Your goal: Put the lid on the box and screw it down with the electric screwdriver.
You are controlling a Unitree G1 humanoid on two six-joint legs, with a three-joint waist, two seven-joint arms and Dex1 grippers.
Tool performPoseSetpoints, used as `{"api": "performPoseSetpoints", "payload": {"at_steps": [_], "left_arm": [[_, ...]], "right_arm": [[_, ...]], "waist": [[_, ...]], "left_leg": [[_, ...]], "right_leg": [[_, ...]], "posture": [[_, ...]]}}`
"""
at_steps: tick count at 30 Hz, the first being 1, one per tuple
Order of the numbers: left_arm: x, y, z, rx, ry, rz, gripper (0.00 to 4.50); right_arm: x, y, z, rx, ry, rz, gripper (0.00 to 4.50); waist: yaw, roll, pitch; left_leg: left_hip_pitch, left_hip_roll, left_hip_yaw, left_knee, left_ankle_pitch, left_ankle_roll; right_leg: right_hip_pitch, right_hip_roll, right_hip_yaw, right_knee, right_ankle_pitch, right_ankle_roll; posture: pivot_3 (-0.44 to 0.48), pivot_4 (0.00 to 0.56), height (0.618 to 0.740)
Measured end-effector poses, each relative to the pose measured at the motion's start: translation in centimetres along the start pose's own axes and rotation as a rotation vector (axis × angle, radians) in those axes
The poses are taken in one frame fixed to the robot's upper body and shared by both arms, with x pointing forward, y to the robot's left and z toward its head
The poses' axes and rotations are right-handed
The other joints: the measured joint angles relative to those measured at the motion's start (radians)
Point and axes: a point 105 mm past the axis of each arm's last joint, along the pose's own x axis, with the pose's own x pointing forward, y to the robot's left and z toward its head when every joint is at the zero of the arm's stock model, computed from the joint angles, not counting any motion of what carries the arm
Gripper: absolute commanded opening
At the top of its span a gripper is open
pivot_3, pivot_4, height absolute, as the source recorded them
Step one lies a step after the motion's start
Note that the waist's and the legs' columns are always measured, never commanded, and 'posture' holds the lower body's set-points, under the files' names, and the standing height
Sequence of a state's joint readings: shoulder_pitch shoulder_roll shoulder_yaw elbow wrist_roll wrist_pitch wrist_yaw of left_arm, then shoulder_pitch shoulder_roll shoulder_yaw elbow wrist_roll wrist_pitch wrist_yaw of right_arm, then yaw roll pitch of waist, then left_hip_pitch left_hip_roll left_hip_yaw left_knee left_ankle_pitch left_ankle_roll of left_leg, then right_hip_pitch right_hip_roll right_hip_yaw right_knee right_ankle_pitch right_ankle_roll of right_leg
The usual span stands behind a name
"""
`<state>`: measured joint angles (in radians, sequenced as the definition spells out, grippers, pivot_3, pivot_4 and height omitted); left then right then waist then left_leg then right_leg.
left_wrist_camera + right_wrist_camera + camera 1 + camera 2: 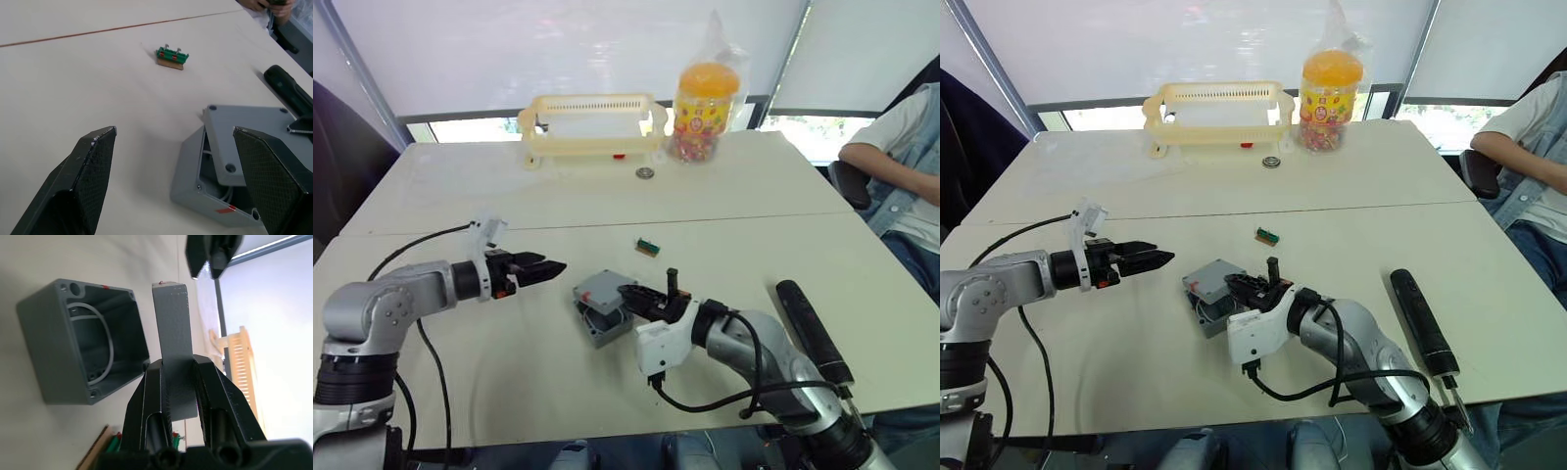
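Note:
The grey box (597,328) stands open on the table, its hollow and a red mark visible in the left wrist view (191,172). The lid (602,288) is held up, tilted and askew over the box's top, and my right gripper (178,364) is shut on one edge of it. My left gripper (548,266) hovers open just left of the box, nothing between its fingers (93,161). The electric screwdriver (813,331) lies on the table to the right of my right arm.
A small green-and-tan block (647,246) lies beyond the box. At the far side stand a pale yellow slotted basket (592,122), a jar of sweets (703,103) and a small round metal piece (645,173). A person (901,166) sits at the right edge.

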<state>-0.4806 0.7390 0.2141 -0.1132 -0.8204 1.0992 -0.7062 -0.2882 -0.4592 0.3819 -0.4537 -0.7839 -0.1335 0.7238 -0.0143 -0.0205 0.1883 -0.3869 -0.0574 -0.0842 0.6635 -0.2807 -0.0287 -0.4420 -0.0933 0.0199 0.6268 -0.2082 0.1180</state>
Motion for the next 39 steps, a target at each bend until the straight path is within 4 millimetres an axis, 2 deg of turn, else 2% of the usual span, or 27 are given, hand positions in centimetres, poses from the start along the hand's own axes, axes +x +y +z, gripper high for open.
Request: {"api": "performPoseSetpoints", "payload": {"at_steps": [8,15,22,26,39], "left_arm": [[1.0,0.4,0.9,0.016,-0.010,-0.015,3.89],[2.7,-1.0,1.4,0.115,0.030,-0.099,3.89],[4.9,-1.8,0.1,0.283,0.149,-0.194,3.89],[5.7,-0.7,-1.5,0.320,0.209,-0.204,3.89],[6.9,-0.3,-1.6,0.372,0.210,-0.241,3.89]], "right_arm": [[0.3,0.3,0.5,0.005,0.009,0.027,0.34],[0.5,0.4,0.6,0.013,0.017,0.034,0.34],[0.7,0.4,0.5,0.006,0.030,0.046,0.34],[0.8,0.4,0.7,0.000,0.025,0.050,0.34],[0.6,0.5,0.9,-0.015,0.022,0.076,0.34]], "waist": [[0.000,0.000,0.000],[0.000,0.000,0.000],[0.001,0.000,0.000],[-0.001,0.000,0.000],[0.002,0.000,-0.001]], "left_leg": [[0.000,0.000,0.000,0.000,0.000,0.000],[0.000,0.000,0.000,0.000,0.000,0.000],[0.000,0.000,0.002,0.000,0.000,0.000],[0.000,0.000,0.003,0.000,0.000,0.000],[0.001,0.000,0.002,0.001,0.000,0.000]], "right_leg": [[0.000,0.000,0.000,0.000,0.000,0.000],[0.000,0.000,0.000,0.000,0.000,0.000],[0.001,0.001,-0.001,0.000,0.000,0.000],[0.001,0.001,-0.001,0.000,0.000,0.000],[0.003,0.001,-0.001,0.000,0.000,0.000]], "posture": [[0.000,0.150,0.740],[0.000,0.150,0.740],[0.000,0.150,0.740],[0.000,0.150,0.740],[0.000,0.150,0.740]]}}
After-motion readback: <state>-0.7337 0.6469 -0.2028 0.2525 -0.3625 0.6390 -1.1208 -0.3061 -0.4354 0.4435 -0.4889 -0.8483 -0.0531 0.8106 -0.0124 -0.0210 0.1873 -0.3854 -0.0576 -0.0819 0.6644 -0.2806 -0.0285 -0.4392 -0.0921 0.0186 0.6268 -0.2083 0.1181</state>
